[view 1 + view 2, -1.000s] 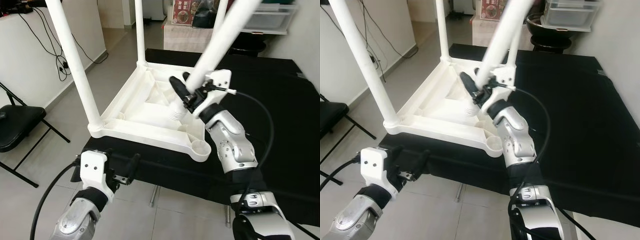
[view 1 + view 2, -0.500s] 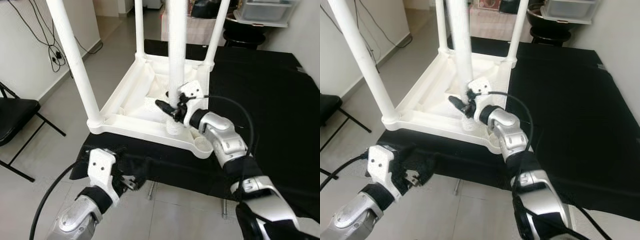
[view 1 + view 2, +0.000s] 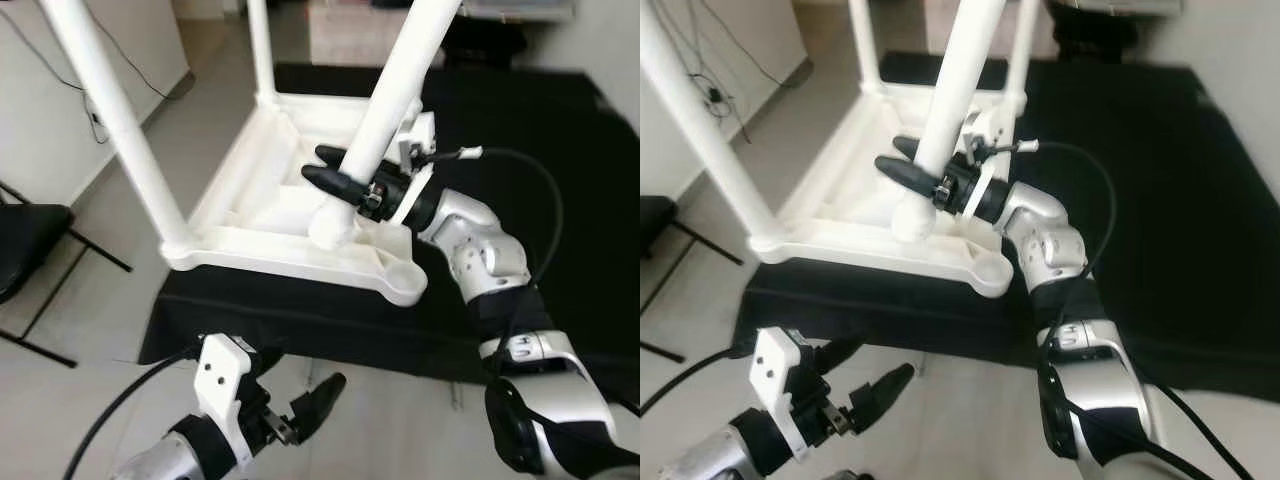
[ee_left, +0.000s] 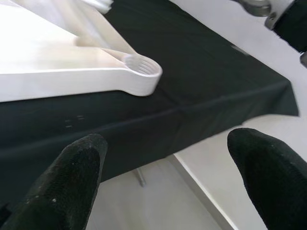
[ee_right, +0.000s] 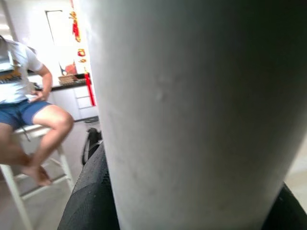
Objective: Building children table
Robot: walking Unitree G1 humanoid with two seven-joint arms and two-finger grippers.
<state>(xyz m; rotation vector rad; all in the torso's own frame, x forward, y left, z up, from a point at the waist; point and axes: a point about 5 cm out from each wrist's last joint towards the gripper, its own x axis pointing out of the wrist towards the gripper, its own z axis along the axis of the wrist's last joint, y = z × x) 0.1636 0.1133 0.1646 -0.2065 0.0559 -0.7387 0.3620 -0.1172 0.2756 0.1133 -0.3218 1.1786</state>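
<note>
lying upside down on the black-covered worktop [image 3: 560, 130], at its near left corner: white table top [image 3: 270, 205]. already standing in corner sockets: near-left leg [image 3: 115, 115], far-left leg [image 3: 262, 50], and a far-right one [image 3: 1018, 45].

pinching the fourth leg [image 3: 385, 105] low on its shaft: right gripper [image 3: 345, 178], black fingers closed around it from both sides. leaning, not upright: this leg, its threaded foot held in the air above the inner face of the table top, short of the near-right socket [image 3: 405, 283], which is showing open and unfilled.

hanging spread and unloaded by the near edge of the worktop, a little above its height: left gripper [image 3: 300, 410].

judging progress: three of four legs seated; remaining, by estimate, bringing the foot over the open socket, straightening, seating, then turning the table upright.
</note>
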